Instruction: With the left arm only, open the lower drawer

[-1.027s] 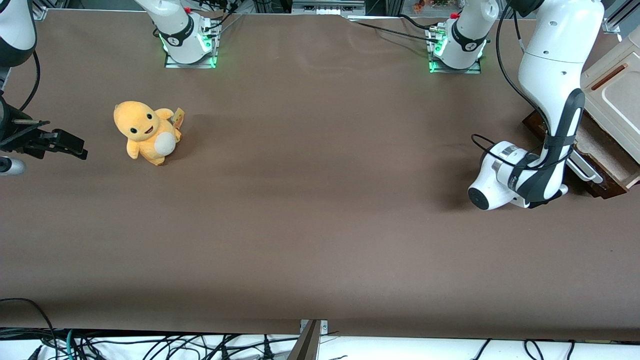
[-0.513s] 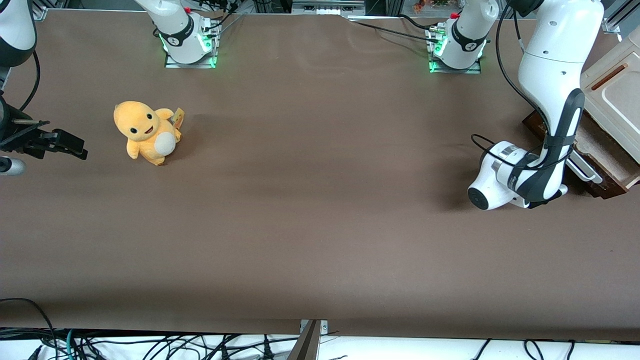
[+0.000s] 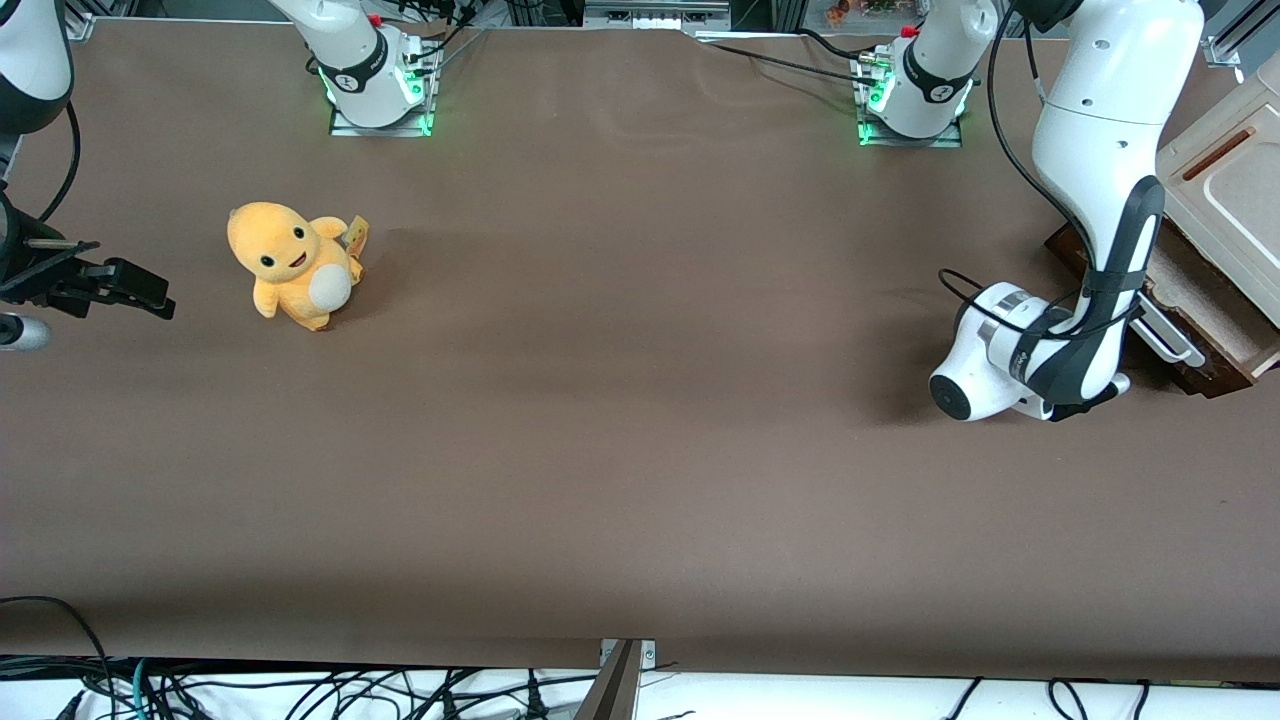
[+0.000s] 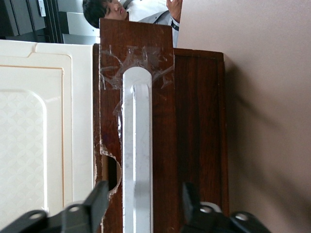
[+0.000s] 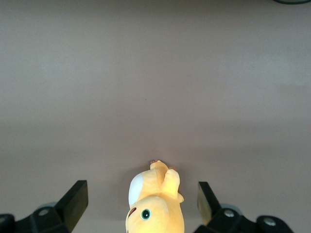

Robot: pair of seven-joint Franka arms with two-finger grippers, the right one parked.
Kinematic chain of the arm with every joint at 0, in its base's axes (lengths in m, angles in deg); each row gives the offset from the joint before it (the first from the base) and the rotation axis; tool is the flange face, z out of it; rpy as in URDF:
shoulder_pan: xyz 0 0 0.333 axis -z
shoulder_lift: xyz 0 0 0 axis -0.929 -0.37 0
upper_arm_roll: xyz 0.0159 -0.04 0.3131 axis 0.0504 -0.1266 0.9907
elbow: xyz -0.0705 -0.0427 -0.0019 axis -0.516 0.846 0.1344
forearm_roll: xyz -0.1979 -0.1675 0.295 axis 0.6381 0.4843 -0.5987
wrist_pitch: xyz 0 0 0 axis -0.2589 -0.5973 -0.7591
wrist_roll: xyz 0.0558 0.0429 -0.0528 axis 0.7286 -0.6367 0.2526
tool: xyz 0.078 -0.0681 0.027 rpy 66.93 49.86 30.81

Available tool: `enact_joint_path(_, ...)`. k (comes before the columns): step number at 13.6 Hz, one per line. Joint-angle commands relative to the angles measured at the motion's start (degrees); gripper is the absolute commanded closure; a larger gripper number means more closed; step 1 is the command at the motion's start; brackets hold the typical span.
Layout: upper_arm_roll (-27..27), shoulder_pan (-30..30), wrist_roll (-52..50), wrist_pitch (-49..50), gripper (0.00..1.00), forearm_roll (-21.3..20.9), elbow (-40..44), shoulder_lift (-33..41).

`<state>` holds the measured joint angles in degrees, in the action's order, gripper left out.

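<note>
**Lower drawer: left arm shifted toward the bench centre**

Since the earlier frames we see the left arm (image 3: pixel 1095 200) and its wrist displaced slightly toward the parked arm's end of the bench (image 3: pixel 640 400), but the lower drawer (image 3: pixel 1195 300) has stayed where it was. The plush toy (image 3: pixel 292 265) has not moved.

In the wrist view we find the pincer (image 4: pixel 145 206) with its fingers (image 4: pixel 98 201) standing apart, one on each side of the white bar handle (image 4: pixel 137 155). The gap is much wider than the bar, and the pads do not touch it. Clear tape lies over the end of the handle on the dark wood front.

The lower drawer sits at the working arm's end of the bench, below the cream panel (image 3: pixel 1225 190), and is pulled partly out, showing its pale inner wall. The wrist housing lies low over the bench just beside the drawer front.
</note>
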<state>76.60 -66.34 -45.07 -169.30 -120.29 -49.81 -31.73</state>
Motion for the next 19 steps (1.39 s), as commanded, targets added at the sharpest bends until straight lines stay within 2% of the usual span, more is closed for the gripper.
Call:
enact_joint_path(1,-0.7,0.1,2.2,0.0,0.00,-0.6,0.3,1.2)
enact_joint_path(3,-3.9,0.0,8.1,0.0,0.00,-0.1,0.3,4.3)
enact_joint_path(6,-4.2,-0.5,21.3,-1.9,0.00,2.4,0.5,10.0)
enact_joint_path(7,-4.3,-0.8,25.1,-3.8,0.00,5.3,0.5,12.6)
enact_joint_path(14,-4.2,-3.1,29.4,-15.7,0.00,41.8,0.4,28.4)
enact_joint_path(17,-4.2,-7.0,36.0,-15.5,0.00,62.0,0.3,34.7)
enact_joint_path(19,-4.2,-8.8,42.2,-15.9,0.00,63.5,0.6,38.2)
